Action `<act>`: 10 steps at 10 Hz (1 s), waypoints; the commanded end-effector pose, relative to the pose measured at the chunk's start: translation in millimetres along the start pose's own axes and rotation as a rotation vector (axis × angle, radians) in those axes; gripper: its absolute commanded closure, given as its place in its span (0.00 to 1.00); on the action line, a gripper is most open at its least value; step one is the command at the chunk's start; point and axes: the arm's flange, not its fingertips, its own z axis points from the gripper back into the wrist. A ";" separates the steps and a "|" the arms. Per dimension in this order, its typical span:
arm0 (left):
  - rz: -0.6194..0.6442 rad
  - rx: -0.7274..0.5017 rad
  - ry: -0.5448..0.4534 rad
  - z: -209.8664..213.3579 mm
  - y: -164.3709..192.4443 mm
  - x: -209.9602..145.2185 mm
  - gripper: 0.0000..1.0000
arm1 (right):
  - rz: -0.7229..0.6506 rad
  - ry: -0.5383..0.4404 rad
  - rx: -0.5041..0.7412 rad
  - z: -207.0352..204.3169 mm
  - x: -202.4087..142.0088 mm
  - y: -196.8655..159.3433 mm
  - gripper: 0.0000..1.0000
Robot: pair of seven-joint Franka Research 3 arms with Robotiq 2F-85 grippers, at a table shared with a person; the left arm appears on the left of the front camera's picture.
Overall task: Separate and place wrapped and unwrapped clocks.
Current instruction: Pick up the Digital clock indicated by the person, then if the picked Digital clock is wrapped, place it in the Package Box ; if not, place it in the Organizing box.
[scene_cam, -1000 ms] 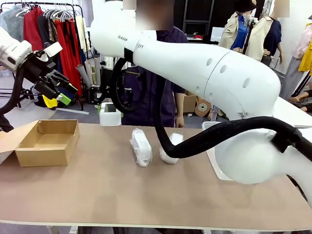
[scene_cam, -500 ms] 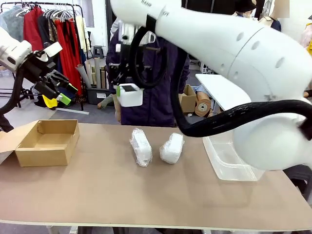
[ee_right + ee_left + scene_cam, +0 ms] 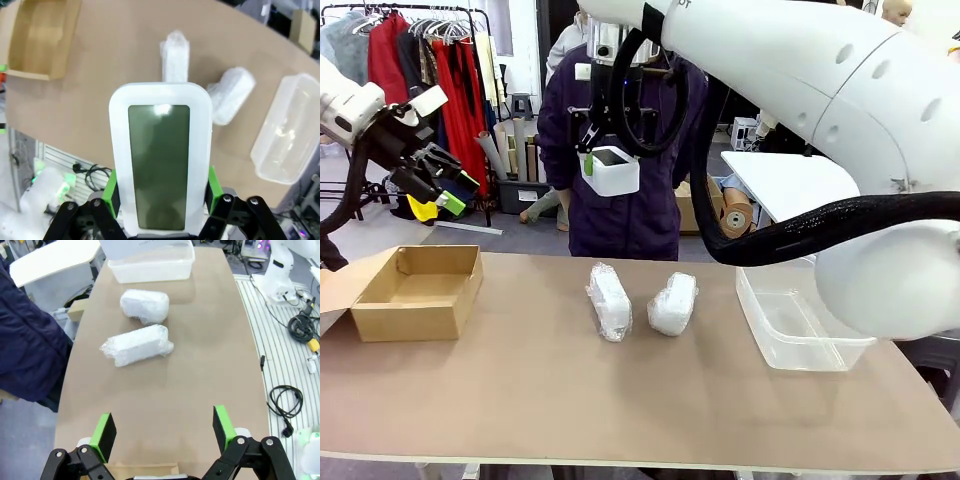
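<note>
Hanging high over the table's left end, the left gripper (image 3: pixel 448 188) has its black jaws spread wide, the green pads facing each other with nothing between them. Lower in the front view sits an open cardboard box (image 3: pixel 415 290), brown, square-cornered and shallow, with one flap folded outward.

Near the middle of the matt brown table (image 3: pixel 520 400) lie two oblong bundles in crinkly white bubble wrap. The longer bundle (image 3: pixel 609 300) has the stubbier bundle (image 3: pixel 672 303) just beside it on its right, a narrow gap between them. In the left wrist view both lie well ahead of the open fingers, far from either pad.

Above the bundles, in front of a person in a dark blue jacket (image 3: pixel 655 215), the right gripper (image 3: pixel 608 158) is clamped on the bare clock (image 3: pixel 159 160). It is a smooth white plastic slab with rounded corners and a dark grey-green screen. The green pads press its two long sides near one end, and the rest sticks out past the fingertips, held in the air well clear of the table.

Rightmost stands a clear plastic tub (image 3: pixel 800 330), rectangular with rounded corners, near the stubbier bundle.
</note>
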 end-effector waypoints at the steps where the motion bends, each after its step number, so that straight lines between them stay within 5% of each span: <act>1: -0.003 0.001 -0.004 1.0 -0.6 1.0 0.00 | -0.005 -0.077 0.006 -55.9 -119.5 -58.6 1.00; 5: -0.003 0.001 -0.004 1.0 -0.6 1.0 0.00 | -0.026 -0.136 0.026 -53.7 -129.3 -77.3 1.00; 6: -0.003 0.001 -0.004 1.0 -0.6 1.0 0.00 | -0.030 -0.064 0.011 35.8 -4.9 -21.5 1.00; 10: -0.003 0.001 -0.004 1.0 -0.6 1.0 0.00 | -0.030 -0.064 0.011 35.8 -4.9 -21.5 1.00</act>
